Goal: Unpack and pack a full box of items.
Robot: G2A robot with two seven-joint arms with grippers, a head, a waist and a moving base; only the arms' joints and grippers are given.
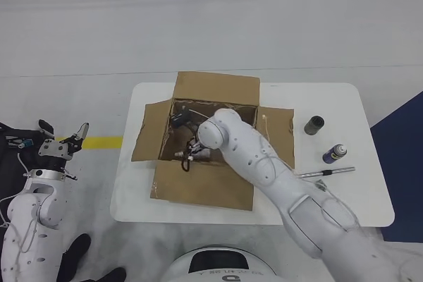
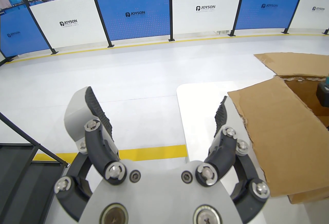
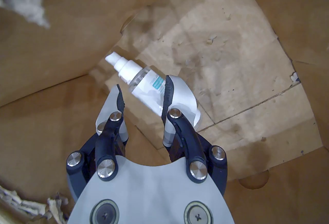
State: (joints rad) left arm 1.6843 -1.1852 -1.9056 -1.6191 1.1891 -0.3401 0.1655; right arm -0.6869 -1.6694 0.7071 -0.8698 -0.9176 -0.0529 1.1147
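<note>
The right gripper (image 3: 143, 84) is down inside the open cardboard box (image 3: 218, 55) with its fingers spread; a white spray bottle (image 3: 136, 75) lies on its side on the box floor, its body running between the two fingers; we cannot tell whether either pad touches it. From the top view we see the right arm reaching over the near flap into the box (image 1: 215, 88), which sits on the white table (image 1: 324, 99); a dark item (image 1: 180, 116) lies in the box's far left corner. The left gripper (image 2: 156, 94) hangs off the table's left side, over the floor, fingers wide apart and holding nothing; the box's left flap (image 2: 277, 132) is just beside it. On the table to the right of the box stand a dark cylinder (image 1: 314, 125) and a small blue can (image 1: 334, 153); a metal rod (image 1: 326, 171) lies near them.
</note>
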